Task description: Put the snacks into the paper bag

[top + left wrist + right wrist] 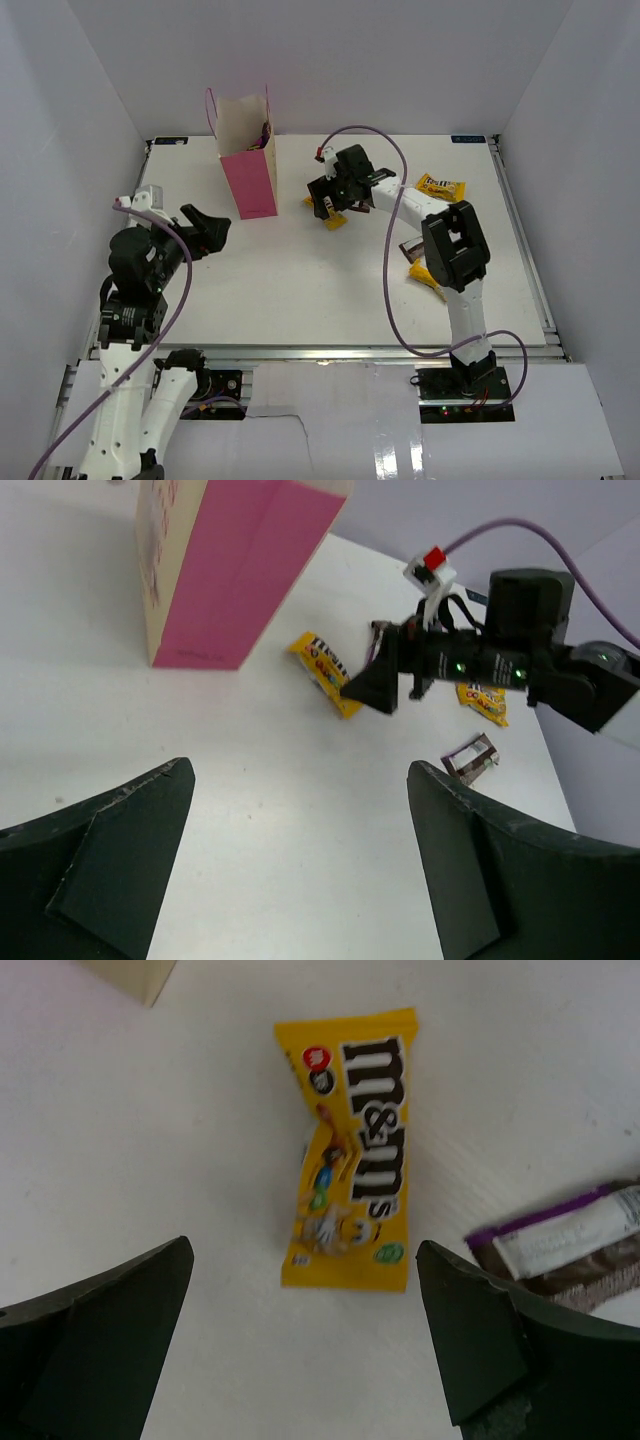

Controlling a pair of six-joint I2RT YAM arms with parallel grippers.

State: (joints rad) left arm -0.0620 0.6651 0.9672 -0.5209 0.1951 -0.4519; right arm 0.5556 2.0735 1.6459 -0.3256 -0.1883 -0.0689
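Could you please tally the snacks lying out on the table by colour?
Yellow packets: 3 (far one, middle one, near one)
Dark brown bars: 2
Total: 5 snacks on the table; what is inside the paper bag cannot be counted.

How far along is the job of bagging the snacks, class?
Barely begun: something dark shows inside the bag, unclear what. The right gripper hangs open over a yellow packet. The left gripper is open and empty. Two more yellow packets and two brown bars lie on the table.
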